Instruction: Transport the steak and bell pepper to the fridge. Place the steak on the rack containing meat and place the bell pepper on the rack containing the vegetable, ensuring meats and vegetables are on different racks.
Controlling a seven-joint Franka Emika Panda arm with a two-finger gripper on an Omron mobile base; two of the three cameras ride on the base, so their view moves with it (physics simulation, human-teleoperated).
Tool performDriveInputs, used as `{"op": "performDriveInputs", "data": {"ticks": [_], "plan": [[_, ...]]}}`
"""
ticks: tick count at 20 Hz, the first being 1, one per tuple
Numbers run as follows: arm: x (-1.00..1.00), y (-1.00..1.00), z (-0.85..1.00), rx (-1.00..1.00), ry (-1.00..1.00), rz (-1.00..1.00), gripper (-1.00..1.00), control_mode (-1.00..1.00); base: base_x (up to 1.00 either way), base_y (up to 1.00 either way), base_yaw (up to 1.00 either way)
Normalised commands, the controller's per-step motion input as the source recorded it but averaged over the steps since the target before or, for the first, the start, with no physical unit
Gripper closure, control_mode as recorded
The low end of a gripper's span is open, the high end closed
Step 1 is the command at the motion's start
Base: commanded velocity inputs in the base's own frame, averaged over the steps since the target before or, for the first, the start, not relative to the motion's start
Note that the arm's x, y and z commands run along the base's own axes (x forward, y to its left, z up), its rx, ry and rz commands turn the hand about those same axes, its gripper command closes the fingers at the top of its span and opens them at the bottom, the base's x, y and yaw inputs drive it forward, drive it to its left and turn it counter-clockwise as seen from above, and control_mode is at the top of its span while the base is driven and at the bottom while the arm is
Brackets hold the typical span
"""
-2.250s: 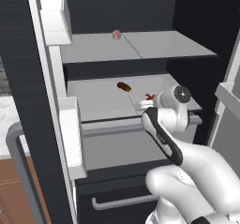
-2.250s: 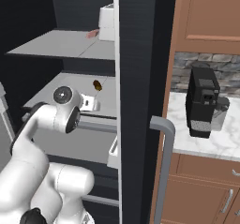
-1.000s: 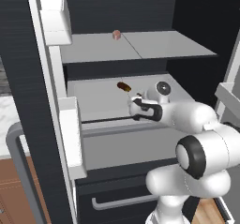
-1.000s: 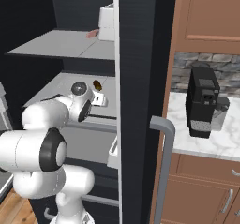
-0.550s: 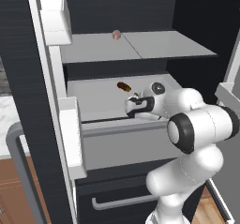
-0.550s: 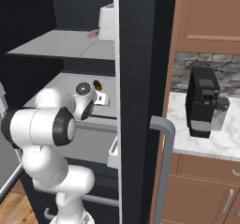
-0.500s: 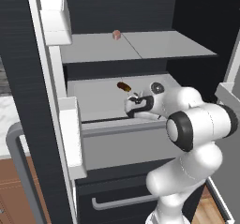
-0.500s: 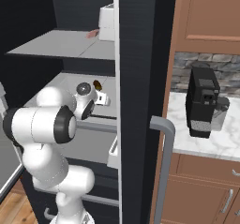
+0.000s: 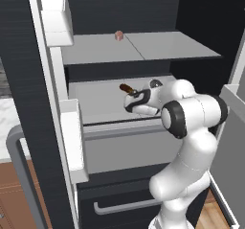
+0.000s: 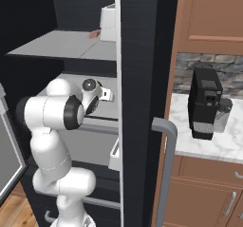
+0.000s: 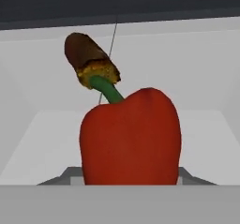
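Placing the bell pepper on the lower fridge rack

With the fridge [image 9: 28, 55] open, the arm reaches over the rack containing the vegetable [image 9: 98, 101]. The tool [image 9: 129, 102] is clamped on the bell pepper [image 11: 131, 136], held above that rack just short of the brown-and-yellow vegetable [image 11: 89, 61]. Lower until the pepper seats, then release; keep clear of the vegetable. The pepper's axis appears upright in the hand view, stem toward the vegetable.
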Motion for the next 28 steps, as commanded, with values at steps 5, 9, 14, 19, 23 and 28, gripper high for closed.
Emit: {"op": "performDriveInputs", "data": {"ticks": [5, 9, 14, 19, 23, 28], "plan": [[0.26, 0.00, -0.13, 0.00, 0.00, 0.00, -1.00, -1.00, 0.00, 0.00, 0.00], [0.00, 0.00, 0.00, 0.00, 0.00, 0.00, -1.00, -1.00, 0.00, 0.00, 0.00], [-0.02, 0.03, 0.00, 0.00, 0.00, 0.00, -1.00, -1.00, 0.00, 0.00, 0.00], [-0.67, 0.12, 0.03, 0.00, -0.04, -0.01, -1.00, -1.00, 0.00, 0.00, 0.00], [-0.97, 0.00, 0.12, 0.00, -0.07, -0.02, -1.00, -1.00, 0.00, 0.00, 0.00], [-0.91, 0.02, 0.24, 0.00, -0.01, -0.03, -1.00, -1.00, 0.00, 0.00, 0.00]]}}
